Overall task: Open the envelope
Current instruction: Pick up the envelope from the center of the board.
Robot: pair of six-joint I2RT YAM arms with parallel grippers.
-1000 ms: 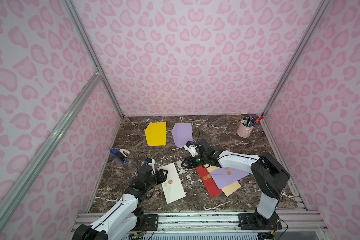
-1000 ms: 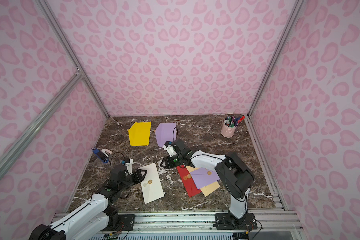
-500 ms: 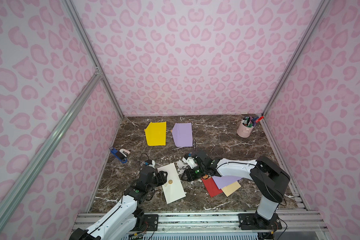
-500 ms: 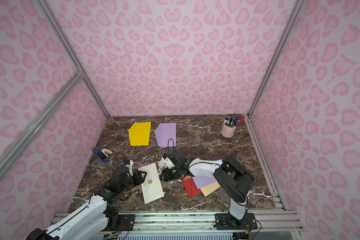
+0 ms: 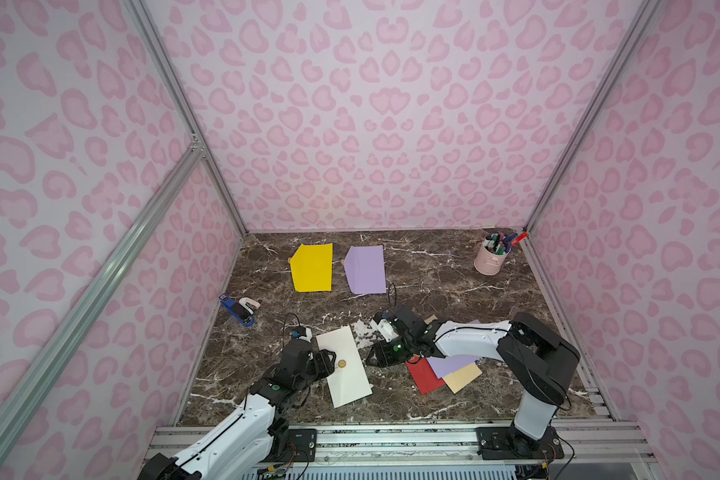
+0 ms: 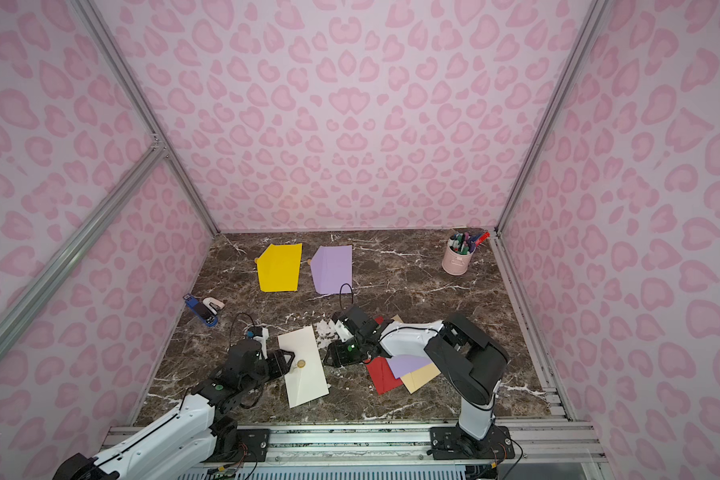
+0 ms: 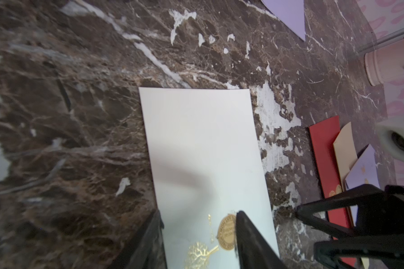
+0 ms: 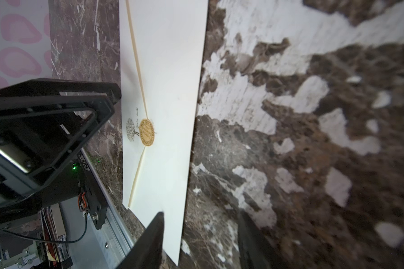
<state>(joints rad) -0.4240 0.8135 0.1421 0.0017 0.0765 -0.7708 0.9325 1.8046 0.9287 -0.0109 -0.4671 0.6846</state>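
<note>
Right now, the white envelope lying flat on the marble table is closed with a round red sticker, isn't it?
Not red: the round sticker is gold, as the right wrist view shows clearly. The rest holds: the white envelope lies flat on the marble table, its flap closed under that sticker.

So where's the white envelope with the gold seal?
In a top view, the white envelope lies near the front of the table, between the left gripper and the right gripper.

I see yellow envelope (image 5: pixel 312 268), lilac envelope (image 5: pixel 366 270) side by side far; pink pen cup (image 5: pixel 490 261) far right; blue tool (image 5: pixel 237 311) left; overlapping envelope pile (image 5: pixel 449 365) right
</note>
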